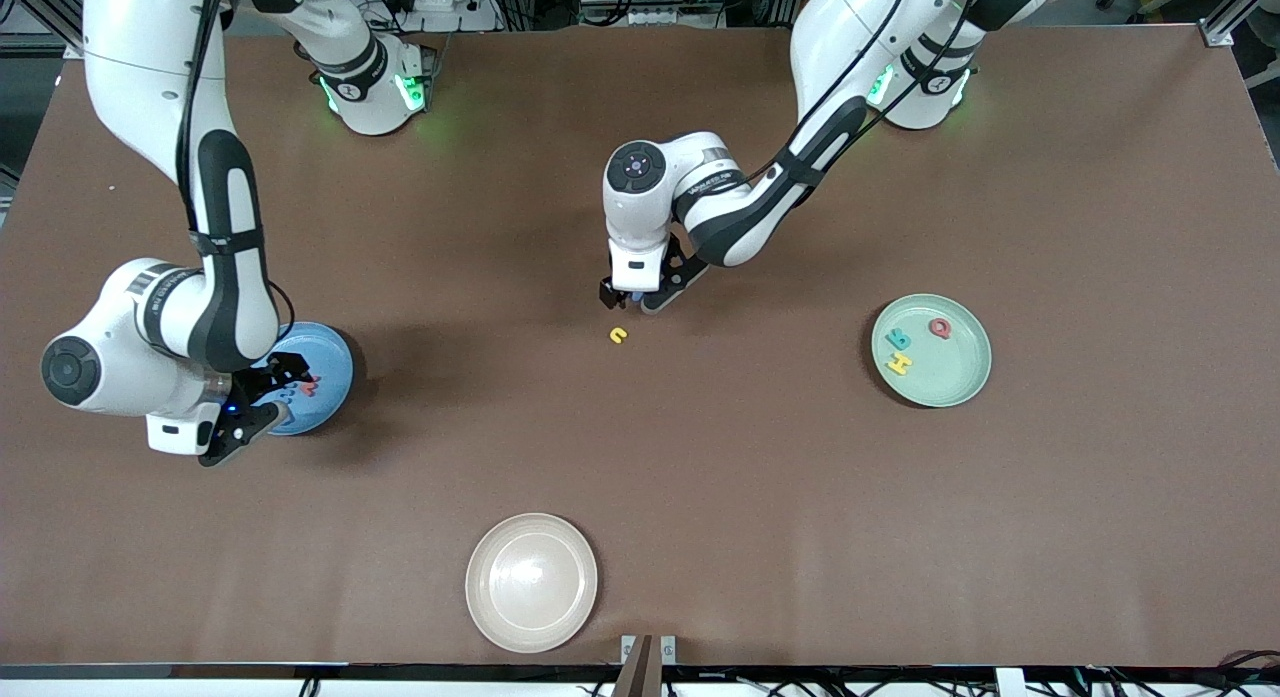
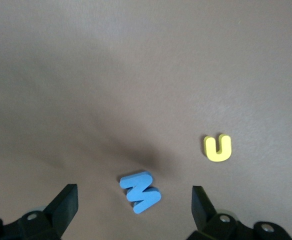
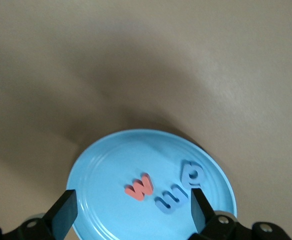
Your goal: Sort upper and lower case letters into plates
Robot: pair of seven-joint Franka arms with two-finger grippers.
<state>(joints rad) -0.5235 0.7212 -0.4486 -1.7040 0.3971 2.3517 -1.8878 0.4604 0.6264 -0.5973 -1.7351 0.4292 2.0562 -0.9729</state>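
— While the left gripper (image 2: 133,207) hangs low over the brown table (image 1: 760,477) mid-table, how do its fingers stand?

— Spread wide, empty. A small blue foam letter (image 2: 140,192) lies on the table between them; a small yellow foam letter "u" (image 1: 619,334) lies just beside it, nearer the front camera.

— And the right gripper (image 3: 131,210)?

— Open, holding nothing, over the round blue plastic plate (image 3: 106,170) toward the right arm's end. A red foam "w" (image 3: 139,188) and two blue foam letters (image 3: 178,192) lie in it.

— The pale mint green plate (image 1: 965,377)?

— Toward the left arm's end, holding red, teal and yellow letters (image 1: 912,345). A cream-beige plate (image 1: 532,581) sits nearest the front camera.
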